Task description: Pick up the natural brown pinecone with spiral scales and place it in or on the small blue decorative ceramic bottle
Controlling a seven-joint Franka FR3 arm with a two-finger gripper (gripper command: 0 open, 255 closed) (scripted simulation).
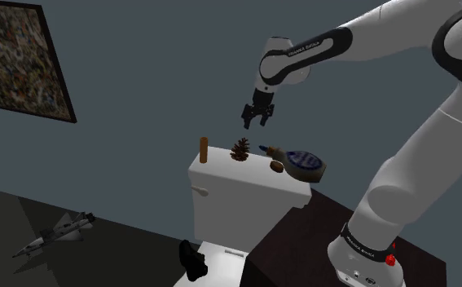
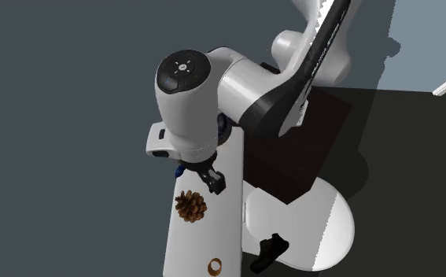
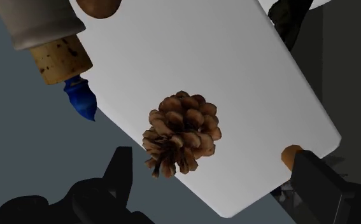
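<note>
Arm reaching out, gripper hanging open and pointing down.

I'm watching the white arm (image 1: 416, 155) rising from its base (image 1: 367, 253) at the shoulder view's lower right, arching over at the top and reaching toward that view's left, sloping down to the wrist (image 1: 282, 65). The black gripper (image 1: 258, 120) is hanging under the wrist, pointing almost straight down and tilting slightly. Its two fingers (image 3: 118, 172) are standing well apart in the wrist view, clasping nothing between them. In the second exterior view I'm looking down on the round dark-capped joint (image 2: 183, 71), with the gripper poking out beneath it.
</note>
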